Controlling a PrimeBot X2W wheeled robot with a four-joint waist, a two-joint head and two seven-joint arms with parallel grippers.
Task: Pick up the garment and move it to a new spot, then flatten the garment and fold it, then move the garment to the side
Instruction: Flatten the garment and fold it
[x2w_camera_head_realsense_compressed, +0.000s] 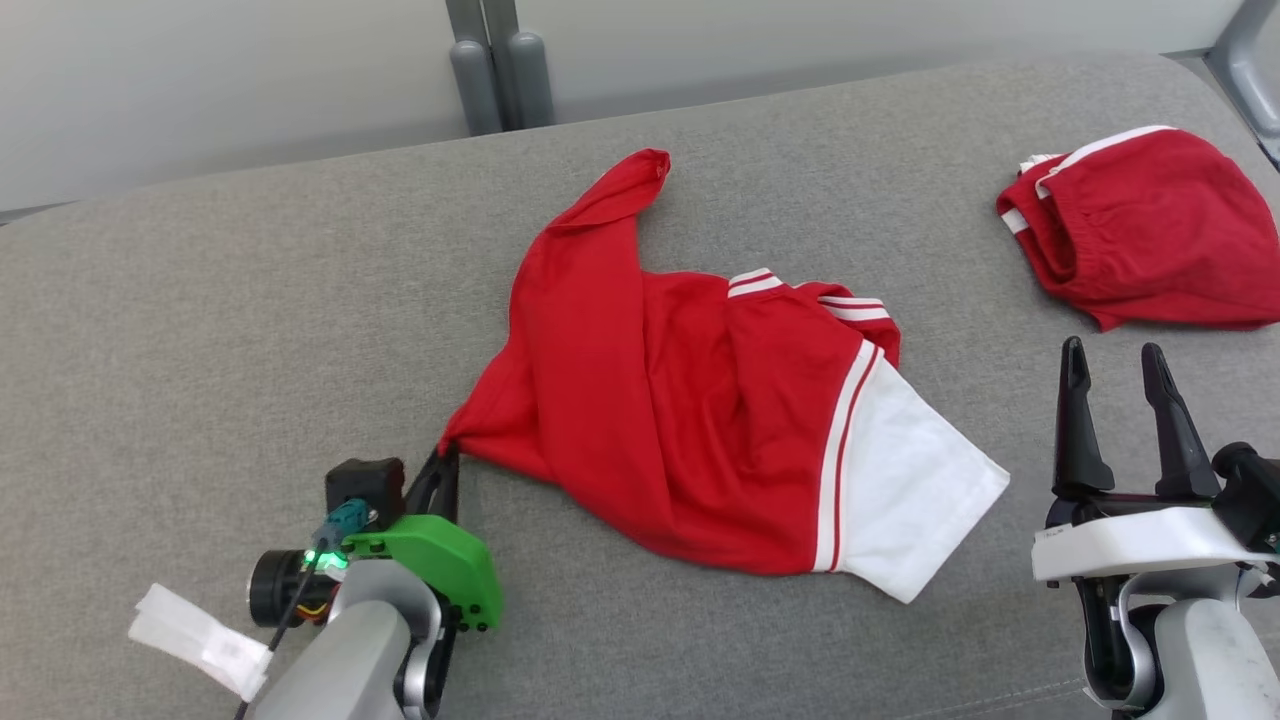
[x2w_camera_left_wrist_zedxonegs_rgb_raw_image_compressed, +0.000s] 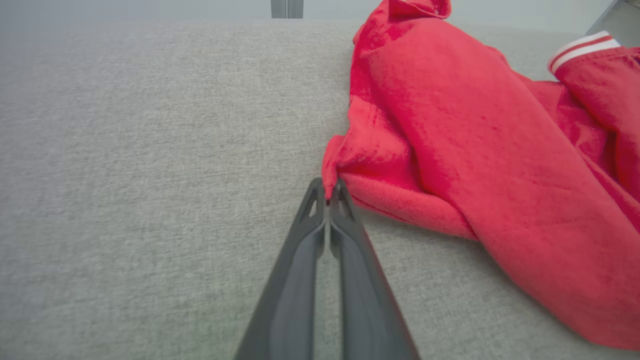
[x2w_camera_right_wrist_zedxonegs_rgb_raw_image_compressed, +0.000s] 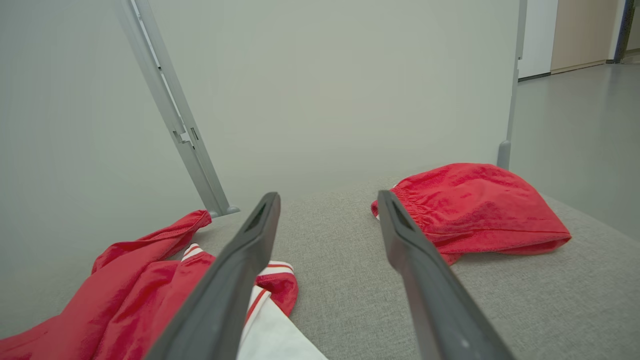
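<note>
Barely begun: left gripper clenched on corner of crumpled garment, not yet lifted; right gripper spread, empty. Moving, flattening, folding all left.

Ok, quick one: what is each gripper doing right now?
Left gripper: shut on a corner of the red shirt.
Right gripper: open, holding nothing.

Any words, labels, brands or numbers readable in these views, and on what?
No text can be read.
White tag at the lower left of the head view: faint marks, too blurred to read.
Red and white shirt: stripes, no print visible.
Red shorts: white trim, no print visible.
</note>
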